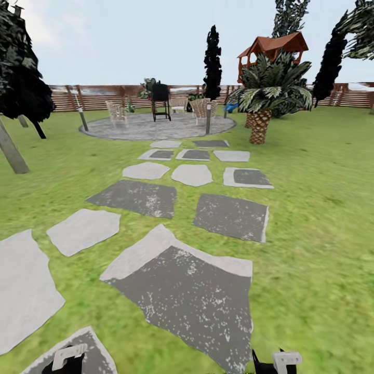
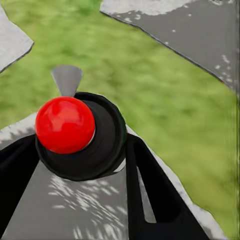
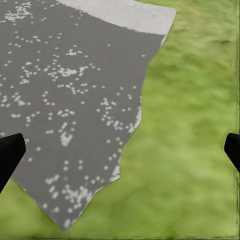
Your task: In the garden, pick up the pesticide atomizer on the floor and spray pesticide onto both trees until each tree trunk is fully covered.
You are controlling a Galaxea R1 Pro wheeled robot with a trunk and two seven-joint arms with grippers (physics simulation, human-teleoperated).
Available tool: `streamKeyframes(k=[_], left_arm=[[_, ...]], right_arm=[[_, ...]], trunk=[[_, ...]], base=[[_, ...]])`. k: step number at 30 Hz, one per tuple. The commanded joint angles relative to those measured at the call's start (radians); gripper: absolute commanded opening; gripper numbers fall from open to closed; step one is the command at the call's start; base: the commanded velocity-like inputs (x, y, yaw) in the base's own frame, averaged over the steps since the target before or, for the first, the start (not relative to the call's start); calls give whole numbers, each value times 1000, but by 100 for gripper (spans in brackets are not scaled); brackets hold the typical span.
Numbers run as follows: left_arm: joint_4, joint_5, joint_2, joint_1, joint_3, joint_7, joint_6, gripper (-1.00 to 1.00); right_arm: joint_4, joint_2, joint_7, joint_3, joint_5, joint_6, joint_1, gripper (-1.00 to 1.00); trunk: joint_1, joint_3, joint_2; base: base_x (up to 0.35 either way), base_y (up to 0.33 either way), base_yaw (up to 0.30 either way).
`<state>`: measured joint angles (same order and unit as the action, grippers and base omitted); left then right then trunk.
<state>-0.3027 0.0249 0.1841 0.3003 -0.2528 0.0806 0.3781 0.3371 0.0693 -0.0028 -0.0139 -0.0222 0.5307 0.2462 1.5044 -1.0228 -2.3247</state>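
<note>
Holding atomizer (image 2: 75,132) in left gripper (image 2: 75,200), above stepping stone (image 2: 50,210)

The head camera looks forward and down along the stepping stones (image 1: 187,291) toward the fence (image 1: 93,97). Both wrist cameras face down, close above grass (image 3: 190,165), sharing those nearest stones.

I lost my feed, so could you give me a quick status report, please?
Left gripper shut on red-topped sprayer. Right gripper open, empty. Stepping stones ahead, path open.
</note>
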Motion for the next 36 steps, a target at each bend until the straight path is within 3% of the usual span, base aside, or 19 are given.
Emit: streamKeyframes(k=[1,36], left_arm=[[1,3,0,0,-6,8,2,-100],[1,3,2,0,-6,8,2,-100]], right_arm=[[-1,0,0,-1,-2,3,1,100],[-1,0,0,-1,-2,3,1,100]], trunk=[[0,-1,0],[0,-1,0]], base=[[0,0,-300],[0,0,-300]])
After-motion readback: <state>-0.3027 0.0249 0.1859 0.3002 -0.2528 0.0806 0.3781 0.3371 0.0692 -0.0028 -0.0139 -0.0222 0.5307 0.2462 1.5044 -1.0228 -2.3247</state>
